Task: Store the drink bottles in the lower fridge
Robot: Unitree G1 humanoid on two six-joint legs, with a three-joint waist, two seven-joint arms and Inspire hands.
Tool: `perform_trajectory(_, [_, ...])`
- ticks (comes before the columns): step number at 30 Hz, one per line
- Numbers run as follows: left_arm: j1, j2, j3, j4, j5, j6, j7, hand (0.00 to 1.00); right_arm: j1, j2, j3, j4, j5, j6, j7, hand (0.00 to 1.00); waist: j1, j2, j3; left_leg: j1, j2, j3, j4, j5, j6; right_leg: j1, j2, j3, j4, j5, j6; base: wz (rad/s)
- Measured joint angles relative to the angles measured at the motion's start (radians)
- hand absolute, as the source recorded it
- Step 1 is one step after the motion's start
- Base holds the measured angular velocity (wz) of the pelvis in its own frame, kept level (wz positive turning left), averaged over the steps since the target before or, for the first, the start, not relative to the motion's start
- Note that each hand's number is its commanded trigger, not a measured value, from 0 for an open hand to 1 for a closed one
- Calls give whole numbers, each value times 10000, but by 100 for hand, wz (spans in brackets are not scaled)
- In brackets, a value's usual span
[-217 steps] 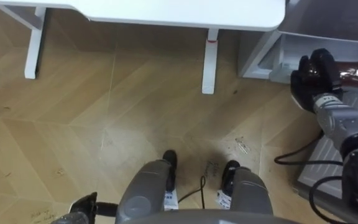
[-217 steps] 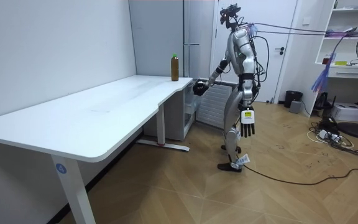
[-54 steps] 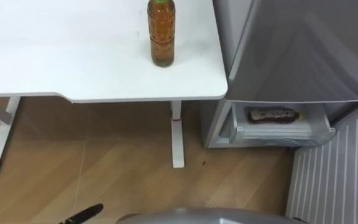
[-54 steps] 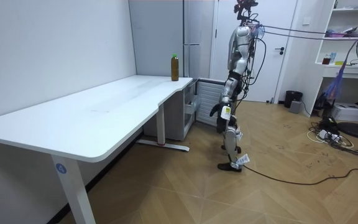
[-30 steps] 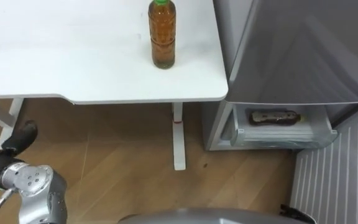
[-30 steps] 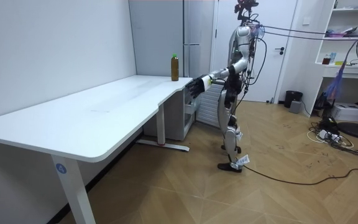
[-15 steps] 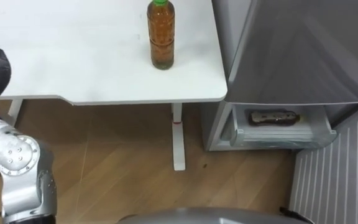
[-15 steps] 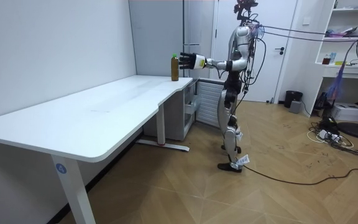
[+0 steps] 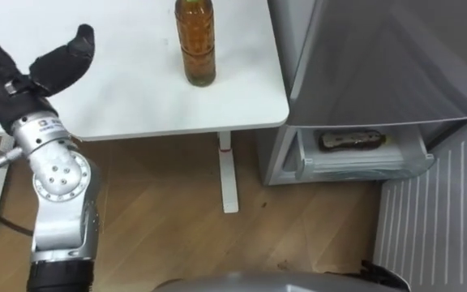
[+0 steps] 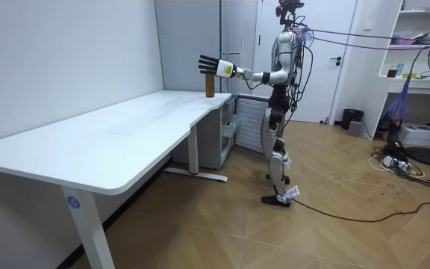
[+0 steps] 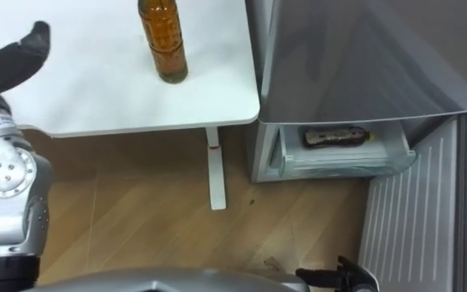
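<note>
Left hand [image 9: 10,69], fingers spread wide, over white desk [image 9: 120,97], left of upright amber drink bottle [image 9: 195,40]; dark bottle [image 9: 351,141] lies in open grey fridge drawer [image 9: 363,168].

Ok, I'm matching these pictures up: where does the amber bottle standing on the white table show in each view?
Left eye view: amber bottle at top centre, near the white table right edge.
Right eye view: bottle at the top, left of centre.
Room view: bottle upper middle, at the table's far corner, below the left hand in the picture.
Shared landmark: the table corner next to the fridge.
</note>
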Motion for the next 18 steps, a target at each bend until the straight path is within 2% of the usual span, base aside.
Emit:
perform_trajectory(7, [-7,24,-356,12,-93,218,-1453,0,-96,-8,-9,134,-32,19,346,0,-98,-47,13,178,1,74,-18,0,0,41,0,123,10,0,-1,-7])
perform_trajectory(11, [-8,20,-406,62,-372,601,-2232,0,-227,-6,-39,212,-89,50,466,0,-336,-79,50,241,1,109,-23,0,0,154,0,137,17,1,-1,0])
perform_trajectory(15, [-48,9,-398,124,-511,967,-2792,0,-295,-6,-113,226,-155,230,573,0,-426,-75,59,301,6,214,-26,0,1,184,0,166,44,2,-4,-2])
perform_trajectory(18, [-49,10,-386,131,-522,1090,-3050,0,-289,1,-200,224,-164,247,579,0,-453,-73,58,308,8,217,-24,0,1,176,0,163,76,2,-4,0])
